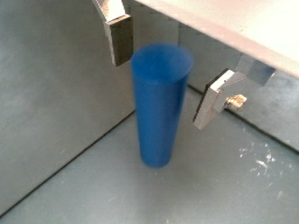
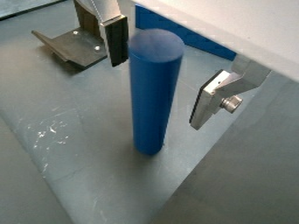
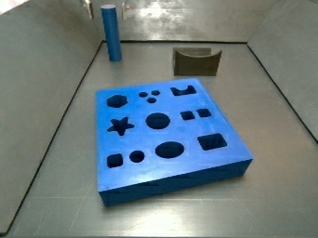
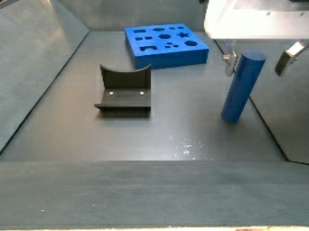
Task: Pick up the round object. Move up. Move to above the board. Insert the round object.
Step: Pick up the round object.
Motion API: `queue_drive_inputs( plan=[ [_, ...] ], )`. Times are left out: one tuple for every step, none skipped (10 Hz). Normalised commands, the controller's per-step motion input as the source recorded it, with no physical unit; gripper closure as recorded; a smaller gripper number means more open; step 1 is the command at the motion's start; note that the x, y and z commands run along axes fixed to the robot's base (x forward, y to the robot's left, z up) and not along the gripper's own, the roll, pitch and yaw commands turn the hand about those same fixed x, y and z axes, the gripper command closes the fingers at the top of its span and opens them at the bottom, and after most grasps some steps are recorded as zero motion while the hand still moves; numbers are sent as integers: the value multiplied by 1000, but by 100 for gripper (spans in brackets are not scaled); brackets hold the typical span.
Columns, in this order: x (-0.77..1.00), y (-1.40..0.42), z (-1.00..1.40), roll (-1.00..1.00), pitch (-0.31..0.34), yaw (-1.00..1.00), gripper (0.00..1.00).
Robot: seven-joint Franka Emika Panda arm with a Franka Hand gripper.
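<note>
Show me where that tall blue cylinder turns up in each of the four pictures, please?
Wrist view: the round object stands upright, central, between the open gripper fingers.
Wrist view: the peg stands central, the fixture behind it.
Side view: far back, upper left, beyond the board.
Side view: right of centre, under the gripper.
Shared landmark: the fixture, visible in three views.

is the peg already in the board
No, the peg stands upright on the floor, apart from the board, with the open gripper around its top.
</note>
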Motion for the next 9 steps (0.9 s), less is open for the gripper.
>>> queue_drive_inputs(
  plan=[
    [0, 0, 0, 0, 0, 0, 100],
    [0, 0, 0, 0, 0, 0, 100],
    [0, 0, 0, 0, 0, 0, 100],
    [0, 0, 0, 0, 0, 0, 100],
    [0, 0, 0, 0, 0, 0, 100],
    [0, 0, 0, 0, 0, 0, 100],
    [0, 0, 0, 0, 0, 0, 100],
    [0, 0, 0, 0, 0, 0, 100],
    [0, 0, 0, 0, 0, 0, 100]
  ],
)
